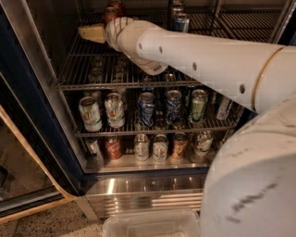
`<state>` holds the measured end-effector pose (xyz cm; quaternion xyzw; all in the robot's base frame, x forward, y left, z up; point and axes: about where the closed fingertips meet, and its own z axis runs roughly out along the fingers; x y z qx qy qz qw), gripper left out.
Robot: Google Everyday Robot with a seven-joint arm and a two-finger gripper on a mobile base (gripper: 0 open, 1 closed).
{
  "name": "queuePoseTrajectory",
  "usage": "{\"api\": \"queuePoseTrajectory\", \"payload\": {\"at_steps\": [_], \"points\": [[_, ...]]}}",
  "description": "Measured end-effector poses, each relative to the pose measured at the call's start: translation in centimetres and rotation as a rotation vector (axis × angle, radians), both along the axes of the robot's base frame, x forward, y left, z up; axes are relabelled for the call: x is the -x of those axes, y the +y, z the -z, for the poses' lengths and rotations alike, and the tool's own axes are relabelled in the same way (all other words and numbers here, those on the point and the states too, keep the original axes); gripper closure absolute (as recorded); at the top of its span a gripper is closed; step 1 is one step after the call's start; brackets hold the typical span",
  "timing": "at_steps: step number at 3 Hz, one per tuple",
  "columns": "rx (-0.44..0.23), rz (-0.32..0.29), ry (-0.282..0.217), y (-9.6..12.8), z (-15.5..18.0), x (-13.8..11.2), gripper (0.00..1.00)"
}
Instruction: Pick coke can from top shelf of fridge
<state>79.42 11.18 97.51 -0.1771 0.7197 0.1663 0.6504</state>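
My gripper [92,33] sits at the upper left, over the top shelf [85,65] and just beside the coke can [111,14]. My wrist [121,33] covers most of the gripper and the coke can's lower part, so contact cannot be determined. A second red can [116,3] and a rear can [175,4] are cut off by the upper edge. My arm [208,55] hides the front of the top shelf's right half. My body [249,176] hides the lower right corner of the fridge [32,111]. Labels on the bottom-row cans [152,147] are too blurred to read. A clear plastic bin [148,224] is cut off below.

Arm [199,55] outstretched, jaws upper left
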Motion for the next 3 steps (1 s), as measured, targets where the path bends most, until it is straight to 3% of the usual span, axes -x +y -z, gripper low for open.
{"api": "queuePoseTrajectory", "payload": {"at_steps": [3], "points": [[0.017,0.055,-0.025,1.33,-0.61,-0.97,0.00]]}}
